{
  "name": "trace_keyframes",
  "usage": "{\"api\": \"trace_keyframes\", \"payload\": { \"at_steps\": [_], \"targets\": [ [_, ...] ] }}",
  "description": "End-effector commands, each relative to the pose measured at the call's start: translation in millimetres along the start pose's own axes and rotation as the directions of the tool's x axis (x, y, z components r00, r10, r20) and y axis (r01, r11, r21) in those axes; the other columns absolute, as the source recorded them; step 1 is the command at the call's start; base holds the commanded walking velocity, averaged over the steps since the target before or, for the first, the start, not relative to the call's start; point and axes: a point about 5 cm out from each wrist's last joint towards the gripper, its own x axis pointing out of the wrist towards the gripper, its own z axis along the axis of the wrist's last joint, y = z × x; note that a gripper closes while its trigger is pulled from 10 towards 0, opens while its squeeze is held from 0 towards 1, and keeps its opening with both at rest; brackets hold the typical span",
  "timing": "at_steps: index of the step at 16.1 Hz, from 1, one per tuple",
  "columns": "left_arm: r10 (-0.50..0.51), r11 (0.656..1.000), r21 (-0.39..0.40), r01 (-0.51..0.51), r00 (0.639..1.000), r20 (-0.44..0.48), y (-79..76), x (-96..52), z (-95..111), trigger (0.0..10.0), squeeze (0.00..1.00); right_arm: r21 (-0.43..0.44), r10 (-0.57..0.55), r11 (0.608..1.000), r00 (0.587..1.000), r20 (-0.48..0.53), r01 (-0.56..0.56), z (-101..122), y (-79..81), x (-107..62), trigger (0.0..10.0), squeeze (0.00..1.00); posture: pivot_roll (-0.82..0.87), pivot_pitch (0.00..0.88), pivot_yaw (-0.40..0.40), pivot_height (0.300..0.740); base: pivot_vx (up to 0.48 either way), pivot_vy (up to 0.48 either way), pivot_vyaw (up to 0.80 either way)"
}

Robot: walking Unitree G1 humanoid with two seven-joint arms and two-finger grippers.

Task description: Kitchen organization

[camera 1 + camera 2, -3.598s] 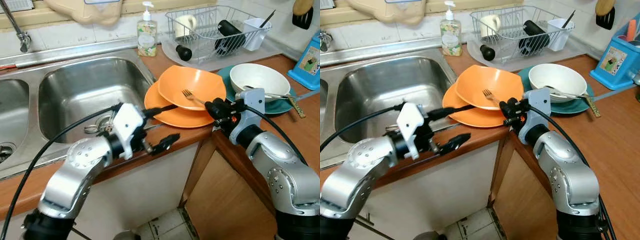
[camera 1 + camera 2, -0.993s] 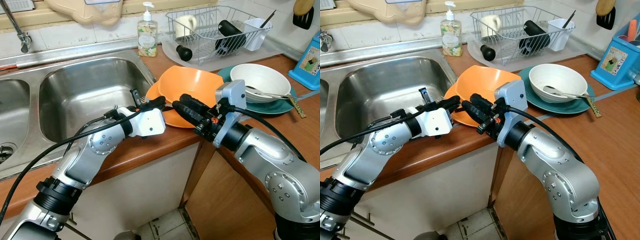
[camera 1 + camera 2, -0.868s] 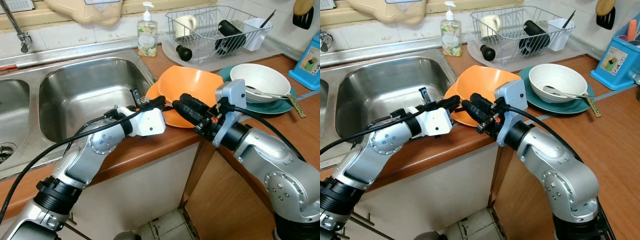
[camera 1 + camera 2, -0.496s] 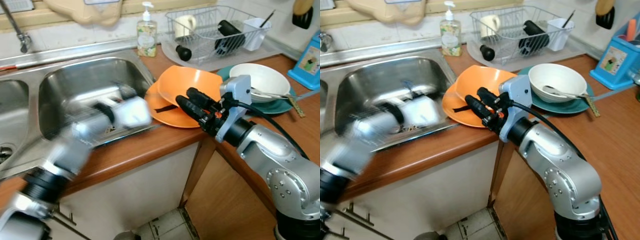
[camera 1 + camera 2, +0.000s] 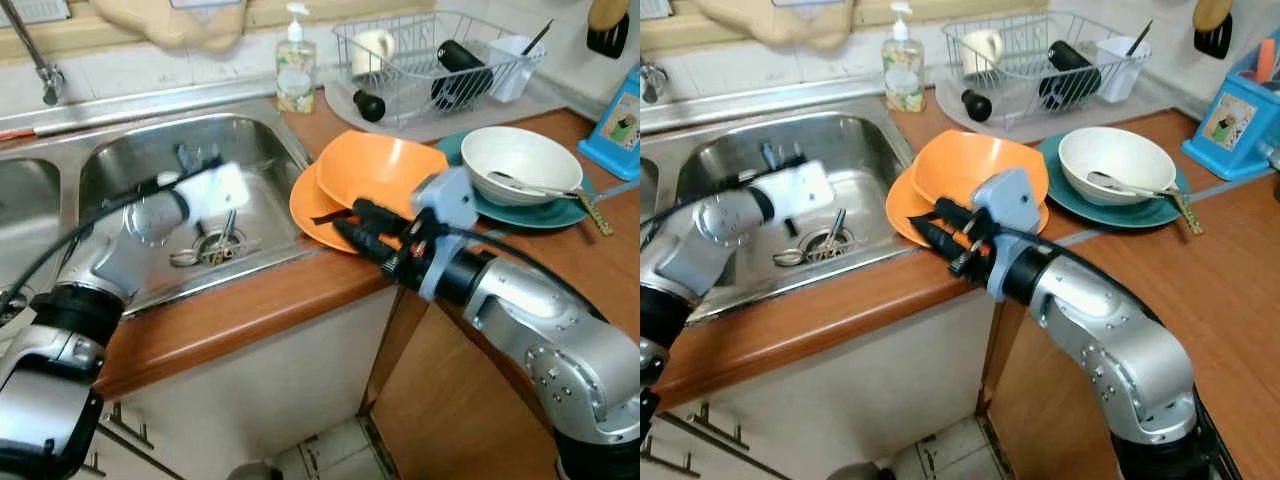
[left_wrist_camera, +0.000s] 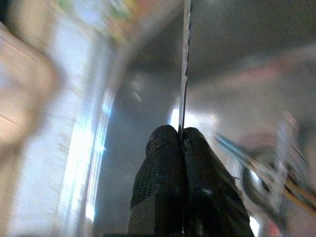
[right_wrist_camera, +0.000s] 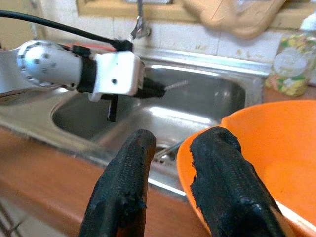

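right now the left gripper is over the sink, its fingers pressed together on a thin metal fork whose handle sticks out past the tips. the right gripper sits at the counter edge, fingers a little apart, one on each side of the rim of the orange bowl. that bowl rests on an orange plate. pieces of cutlery lie at the sink drain. a white bowl holding a spoon sits on a teal plate further right.
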Motion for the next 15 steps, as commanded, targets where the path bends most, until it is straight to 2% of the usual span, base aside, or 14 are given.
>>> {"api": "trace_keyframes", "payload": {
  "at_steps": [1,4,5,8,15],
  "targets": [
    [-0.033,0.999,-0.022,0.032,0.998,-0.051,1.1,5.8,-3.7,10.0,0.0,-0.011,-0.003,1.0,1.0,-0.011,0.003,-1.3,0.2,-0.6,10.0,0.0,-0.04,0.0,0.042,0.74,0.0,0.0,0.0],
    [-0.104,0.994,-0.056,0.098,0.988,-0.11,-5.4,14.7,-11.7,10.0,0.0,-0.012,-0.015,1.0,1.0,-0.024,0.015,-4.3,-1.0,-0.9,10.0,0.0,-0.05,0.0,0.048,0.74,0.0,0.0,0.0],
    [-0.142,0.989,-0.057,0.136,0.982,-0.123,-12.3,17.6,-13.5,10.0,1.0,-0.014,-0.017,1.0,0.999,-0.029,0.016,-5.9,-0.3,-1.4,10.0,0.0,-0.05,0.0,0.056,0.74,0.0,0.0,0.0],
    [-0.175,0.984,-0.057,0.169,0.976,-0.128,-21.0,19.5,-15.0,10.0,1.0,-0.012,-0.027,1.0,0.999,-0.033,0.027,-7.6,0.4,-2.5,10.0,0.0,-0.07,0.0,0.057,0.74,0.0,0.0,0.0],
    [-0.16,0.986,-0.073,0.152,0.98,-0.12,-20.3,19.6,-16.2,10.0,1.0,-0.012,-0.031,0.999,0.999,-0.033,0.031,-7.1,0.6,-2.8,10.0,0.0,-0.07,0.0,0.05,0.74,0.0,0.0,0.0]
  ]
}}
